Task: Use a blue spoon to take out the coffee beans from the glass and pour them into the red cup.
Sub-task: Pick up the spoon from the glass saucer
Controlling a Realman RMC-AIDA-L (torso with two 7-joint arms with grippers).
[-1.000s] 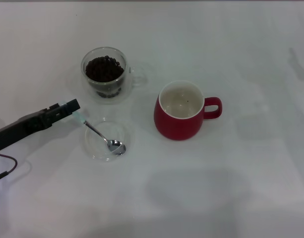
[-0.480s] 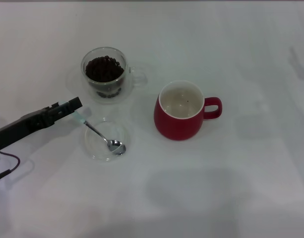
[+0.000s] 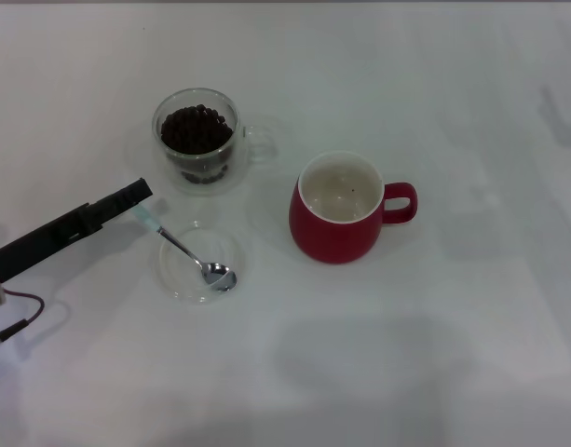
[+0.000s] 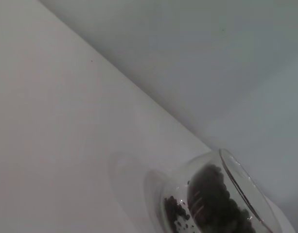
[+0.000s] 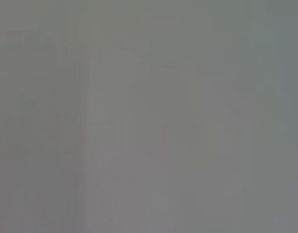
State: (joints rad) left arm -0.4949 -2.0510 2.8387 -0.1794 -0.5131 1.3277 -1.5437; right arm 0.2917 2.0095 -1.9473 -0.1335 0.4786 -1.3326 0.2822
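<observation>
The blue spoon (image 3: 183, 247) lies with its metal bowl in a flat clear saucer (image 3: 231, 244) and its pale blue handle sticking out over the rim to the left. My left gripper (image 3: 136, 193) hovers over the handle's end, apart from it. The glass (image 3: 249, 142) stands behind the saucer, filled with coffee beans (image 3: 195, 128). The left wrist view shows the glass (image 4: 238, 182) and the beans (image 4: 212, 199) close by. The red cup (image 3: 336, 228) stands to the right, handle pointing right, with a white inside. The right gripper is out of view.
The white table (image 3: 434, 354) spreads around the objects. A thin red cable (image 3: 15, 303) trails from my left arm at the left edge. The right wrist view shows only flat grey.
My left gripper has turned about its axis and shifted slightly toward the glass; the spoon handle's tip no longer shows. The spoon, glass and red cup have not moved.
</observation>
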